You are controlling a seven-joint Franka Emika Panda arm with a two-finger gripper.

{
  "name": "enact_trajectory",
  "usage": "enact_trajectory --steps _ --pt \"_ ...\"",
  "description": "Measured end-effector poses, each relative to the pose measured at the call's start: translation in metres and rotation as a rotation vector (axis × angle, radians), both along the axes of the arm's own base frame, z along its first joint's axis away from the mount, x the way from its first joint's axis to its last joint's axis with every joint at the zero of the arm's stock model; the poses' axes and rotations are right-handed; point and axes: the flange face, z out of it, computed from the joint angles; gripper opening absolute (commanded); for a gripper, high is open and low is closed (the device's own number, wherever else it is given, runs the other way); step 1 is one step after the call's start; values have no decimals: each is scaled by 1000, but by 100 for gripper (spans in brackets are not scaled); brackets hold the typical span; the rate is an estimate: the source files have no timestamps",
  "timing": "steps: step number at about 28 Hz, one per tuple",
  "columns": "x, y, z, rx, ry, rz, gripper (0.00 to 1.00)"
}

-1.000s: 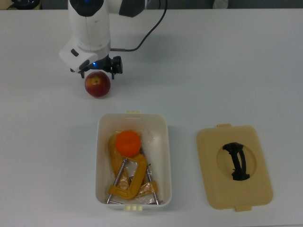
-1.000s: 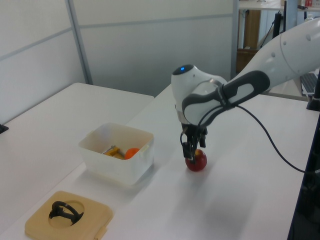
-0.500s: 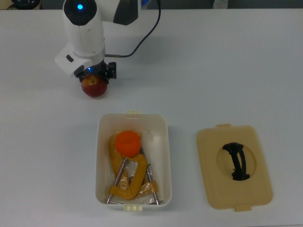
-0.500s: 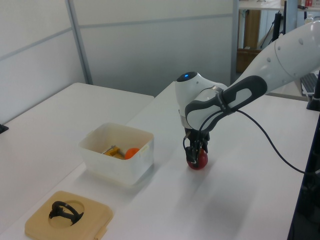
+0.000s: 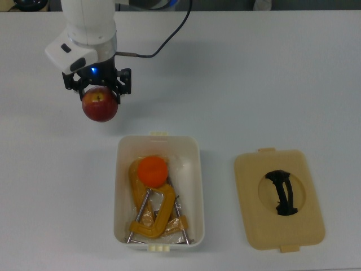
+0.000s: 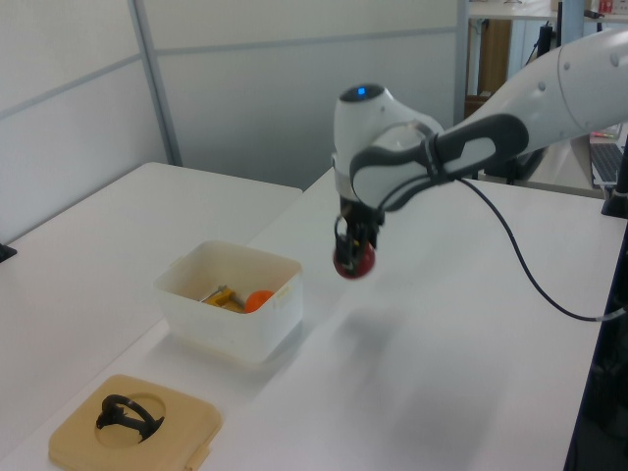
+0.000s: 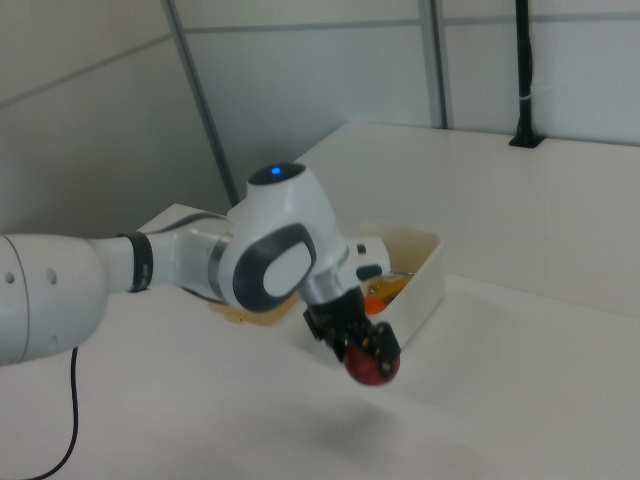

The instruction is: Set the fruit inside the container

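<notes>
The dark red fruit [image 5: 100,105] hangs clear of the table [image 5: 271,84], pinched in the gripper [image 5: 96,90], well up and to the top view's left of the white container [image 5: 199,186]. I'd carry it level over the rim, then lower before letting go, since a smooth round apple would roll or bounce. Inside, the glossy orange fruit [image 5: 153,170] rests on hard yellow C-clamps [image 5: 151,212]. The flat tan lid [image 5: 279,200] lies to the top view's right.

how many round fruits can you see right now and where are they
2. The dark red round fruit hangs in the gripper, above the table. The bright orange round fruit lies inside the white rectangular plastic tub. Others could be hidden beneath.
</notes>
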Motion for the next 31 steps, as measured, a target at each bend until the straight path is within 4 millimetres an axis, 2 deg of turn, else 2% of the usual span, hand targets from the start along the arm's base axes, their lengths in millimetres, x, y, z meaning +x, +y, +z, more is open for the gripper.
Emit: enact_trajectory --steps 1,4,9,14,20,22,24,31 --pt "5 3 13 -3 -27 5 23" --pt "13 12 35 -7 -71 19 23" --pt "27 35 56 -7 -173 59 23" --pt "46 59 47 18 -299 63 27" --pt "65 75 14 52 -378 21 37" --pt "68 76 4 57 -378 10 64" --pt "69 77 1 60 -375 6 100" --pt "70 86 3 78 -383 -29 100"
